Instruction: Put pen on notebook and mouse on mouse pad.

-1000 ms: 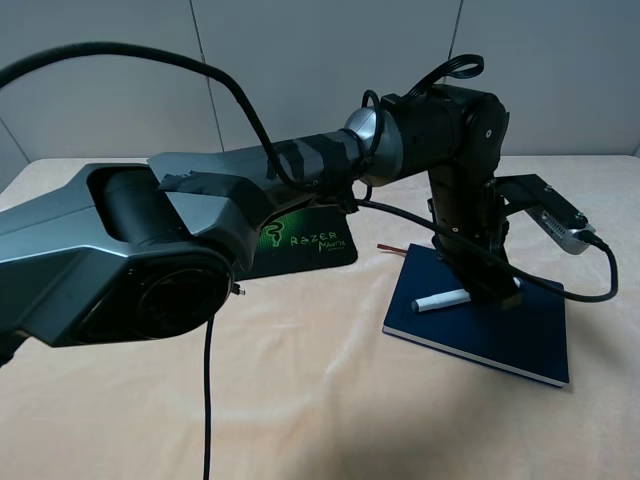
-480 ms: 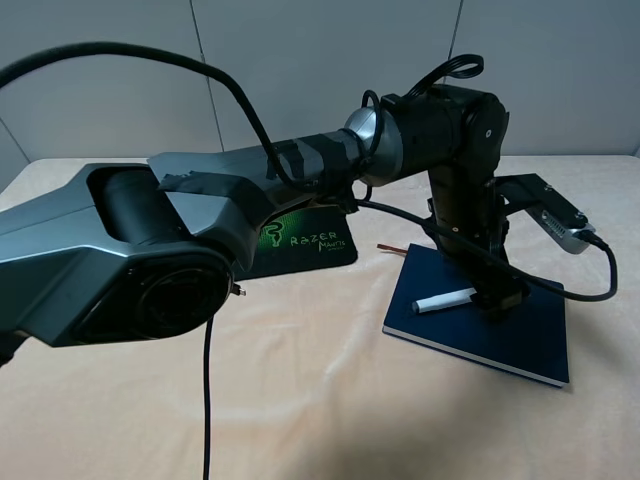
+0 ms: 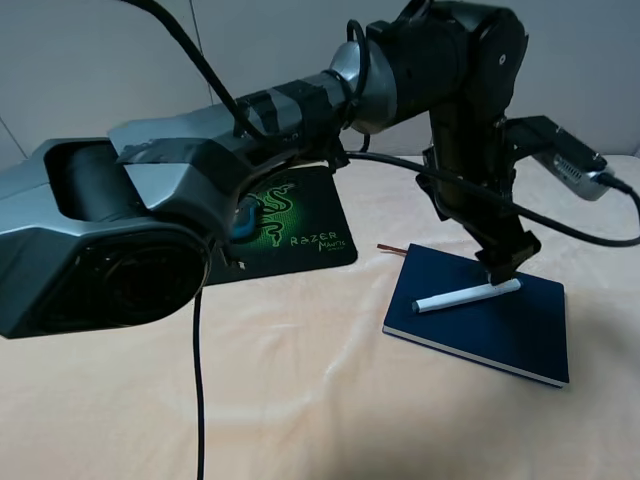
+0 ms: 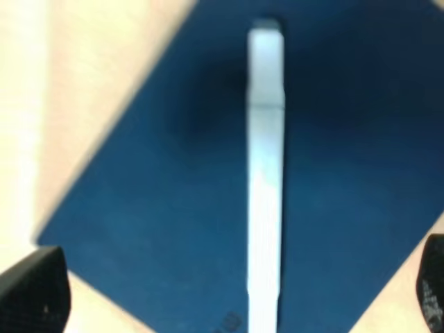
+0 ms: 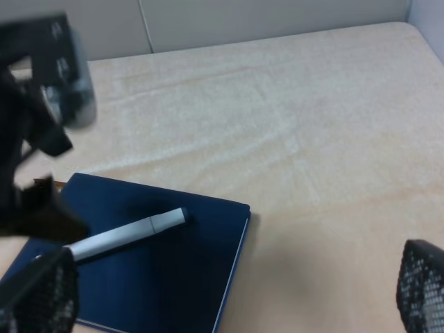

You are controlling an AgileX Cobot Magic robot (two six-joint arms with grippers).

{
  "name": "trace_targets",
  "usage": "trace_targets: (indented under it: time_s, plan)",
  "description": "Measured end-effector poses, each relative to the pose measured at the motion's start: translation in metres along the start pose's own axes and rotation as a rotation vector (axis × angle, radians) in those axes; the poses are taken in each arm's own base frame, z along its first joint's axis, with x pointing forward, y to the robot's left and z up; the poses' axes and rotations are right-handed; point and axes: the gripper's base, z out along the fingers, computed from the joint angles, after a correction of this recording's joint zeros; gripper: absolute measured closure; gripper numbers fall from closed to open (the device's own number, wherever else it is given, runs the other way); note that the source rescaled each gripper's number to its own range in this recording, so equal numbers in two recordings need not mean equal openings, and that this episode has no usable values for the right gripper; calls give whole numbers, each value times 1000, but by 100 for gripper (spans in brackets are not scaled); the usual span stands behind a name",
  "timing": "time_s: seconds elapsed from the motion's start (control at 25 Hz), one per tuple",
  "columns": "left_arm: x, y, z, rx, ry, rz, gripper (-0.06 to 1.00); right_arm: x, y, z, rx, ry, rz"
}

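The white pen point(image 3: 467, 296) lies flat on the navy notebook point(image 3: 500, 335), and it also shows in the left wrist view as pen point(image 4: 266, 180) on notebook point(image 4: 159, 201). My left gripper point(image 3: 507, 262) hovers just above the pen's right end, open, with nothing between its fingertips point(image 4: 35, 298). The black mouse pad point(image 3: 305, 225) with the green logo lies at the back left. A teal-blue part of the mouse point(image 3: 243, 218) shows on it, half hidden behind the left arm. My right gripper point(image 5: 229, 295) is open and looks down on the pen point(image 5: 128, 234) and notebook point(image 5: 180, 277) from a distance.
A reddish ribbon point(image 3: 392, 248) sticks out of the notebook's far corner. The left arm's bulky body point(image 3: 150, 220) and its cables cross the left half of the beige table point(image 3: 300, 400). The table's back edge meets a grey wall.
My left gripper has opened, let go of the pen and risen off the notebook. The pen stays lying on the cover. The raised arm now uncovers more of the mouse pad.
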Motion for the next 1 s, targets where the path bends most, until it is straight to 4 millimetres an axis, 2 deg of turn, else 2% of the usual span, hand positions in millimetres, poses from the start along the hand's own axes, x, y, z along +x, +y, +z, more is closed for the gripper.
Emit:
trace_targets:
  time_s: [0.36,0.56,0.76,1.0]
  plan:
    - [-10,-2,-76,-53,-137,-33,-5,0,0,0,0,0,0]
    - [-7,-2,-111,-101,-167,-24,-5,0,0,0,0,0,0]
    - [13,-5,-139,-139,-118,-31,-5,0,0,0,0,0,0]
    - [66,-8,-170,-155,-15,-130,-5,0,0,0,0,0,0]
